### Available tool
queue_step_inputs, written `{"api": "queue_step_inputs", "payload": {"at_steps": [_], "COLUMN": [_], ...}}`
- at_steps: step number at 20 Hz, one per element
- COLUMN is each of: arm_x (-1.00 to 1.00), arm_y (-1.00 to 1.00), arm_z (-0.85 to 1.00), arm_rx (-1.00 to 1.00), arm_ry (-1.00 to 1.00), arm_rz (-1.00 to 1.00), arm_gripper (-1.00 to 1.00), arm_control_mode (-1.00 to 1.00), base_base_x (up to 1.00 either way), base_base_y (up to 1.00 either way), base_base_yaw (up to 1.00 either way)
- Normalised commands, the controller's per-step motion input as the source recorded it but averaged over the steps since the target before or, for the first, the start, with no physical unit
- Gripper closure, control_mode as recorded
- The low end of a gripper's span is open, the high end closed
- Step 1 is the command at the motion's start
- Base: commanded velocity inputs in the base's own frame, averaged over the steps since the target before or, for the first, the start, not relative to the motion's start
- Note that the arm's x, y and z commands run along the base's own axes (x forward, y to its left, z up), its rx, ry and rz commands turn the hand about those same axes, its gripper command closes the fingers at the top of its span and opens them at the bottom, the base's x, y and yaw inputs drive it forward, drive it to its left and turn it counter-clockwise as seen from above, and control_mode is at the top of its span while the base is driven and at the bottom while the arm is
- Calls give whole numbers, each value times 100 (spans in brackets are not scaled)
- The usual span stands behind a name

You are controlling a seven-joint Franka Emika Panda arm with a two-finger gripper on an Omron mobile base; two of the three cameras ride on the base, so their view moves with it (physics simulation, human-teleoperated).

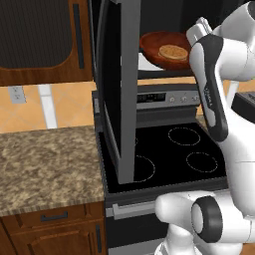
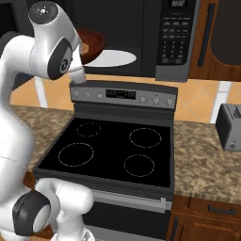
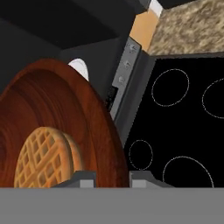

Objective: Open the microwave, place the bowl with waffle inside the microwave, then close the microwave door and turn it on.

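The microwave [image 2: 175, 33] stands open, and its door [image 1: 119, 89] is swung out toward me, edge-on over the stove's left side. My gripper [image 3: 112, 178] is shut on the near rim of the reddish-brown bowl [image 1: 158, 46], which pokes out between the fingertips [image 3: 83, 178]. The bowl hangs inside the mouth of the cavity, just above the white turntable [image 2: 113, 58]. It looks slightly tilted. The tan waffle [image 1: 173, 52] lies in the bowl [image 3: 65, 113] and leans toward its lower side [image 3: 41, 157]. My arm hides part of the bowl [image 2: 93, 41] in the right base view.
The black-topped stove [image 2: 113, 150] lies directly below, with its control panel [image 1: 164, 98] under the microwave. A granite counter [image 1: 45, 164] runs to the left. A grey toaster [image 2: 230, 126] sits on the right counter. The open door blocks the space left of the cavity.
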Motion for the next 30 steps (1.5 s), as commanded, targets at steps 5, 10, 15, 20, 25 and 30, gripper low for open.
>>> {"api": "queue_step_inputs", "payload": {"at_steps": [5, 10, 15, 20, 25, 30], "arm_x": [91, 73, 47, 59, 70, 71], "arm_y": [29, -8, -39, -7, -5, -8], "arm_z": [-38, -14, 0, -7, -3, -9], "arm_rx": [-7, 0, 3, 0, 0, 0], "arm_ry": [6, -2, -2, 0, 0, 0], "arm_rz": [15, 4, -3, -5, -3, -3], "arm_gripper": [100, 100, 100, 100, 100, 100], "arm_control_mode": [-100, -100, -100, -100, -100, -100], "base_base_x": [0, 0, 0, 0, 0, 0], "base_base_y": [0, 0, 0, 0, 0, 0], "base_base_yaw": [0, 0, 0, 0, 0, 0]}}
